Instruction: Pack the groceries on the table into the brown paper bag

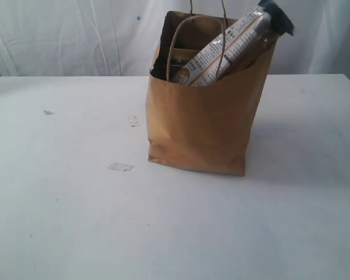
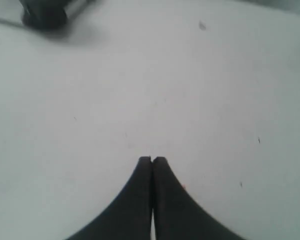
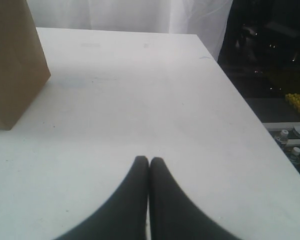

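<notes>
Nearest the wrist cameras, the left gripper (image 2: 151, 161) hangs over the bare white table (image 1: 76, 221) with its two black jaws almost closed, nothing visible between them. A dark blurred object (image 2: 45, 15) sits on the surface well beyond its tips; what it is cannot be told. The right gripper (image 3: 149, 161) is fully closed and empty, its jaws meeting tip to tip above the tabletop. The brown paper bag (image 3: 12, 65) stands well apart from this claw, farther along the table and off to one side, only one corner of it showing there.

In the exterior view neither claw appears. A small pale scrap (image 1: 121, 167) lies around the middle of the table, just left of the bag. The bag stands upright near the middle, mouth open. One long printed packet (image 1: 233, 46) leans diagonally inside, its dark end poking above the rim. Two thin loop handles (image 1: 181, 41) rise from the mouth. Something dark and rounded sits lower inside, too shadowed to name.
</notes>
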Robot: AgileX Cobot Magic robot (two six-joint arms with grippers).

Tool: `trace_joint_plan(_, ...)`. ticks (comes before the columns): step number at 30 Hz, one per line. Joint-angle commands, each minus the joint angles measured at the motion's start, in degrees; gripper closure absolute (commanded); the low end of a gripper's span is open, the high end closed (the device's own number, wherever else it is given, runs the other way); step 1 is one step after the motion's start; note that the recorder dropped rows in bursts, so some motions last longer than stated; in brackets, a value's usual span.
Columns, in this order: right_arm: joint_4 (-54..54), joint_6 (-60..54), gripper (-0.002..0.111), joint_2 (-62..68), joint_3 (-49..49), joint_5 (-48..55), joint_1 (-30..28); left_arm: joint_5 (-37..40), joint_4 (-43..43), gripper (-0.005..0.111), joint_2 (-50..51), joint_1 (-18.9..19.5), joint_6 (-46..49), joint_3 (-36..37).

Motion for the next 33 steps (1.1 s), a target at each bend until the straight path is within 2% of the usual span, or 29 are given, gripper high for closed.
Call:
trace_joint_plan(1,-0.28,0.13,0.108,-0.35,0.15,-0.22,0.43,2.02,-10.94,0.107,-0.47,1.99,13.69,4.75)
trace_joint_plan(6,-0.28,0.13,0.108,-0.35,0.15,-0.22,0.43,0.76,-10.14,0.107,-0.47,1.99,15.17,4.98)
trace_joint_plan(12,-0.28,0.60,0.108,-0.35,0.15,-0.22,0.41,-6.53,5.02,0.107,-0.47,0.93,8.36,5.05)
trace_joint_plan(18,-0.28,1.41,0.108,-0.35,0.15,-0.22,0.41,-6.26,4.90,0.107,-0.47,-1.81,11.04,5.05)
trace_joint_plan(33,-0.28,1.41,0.108,-0.35,0.15,-0.22,0.41,-6.26,3.92,0.107,-0.47,-1.81,11.04,5.05)
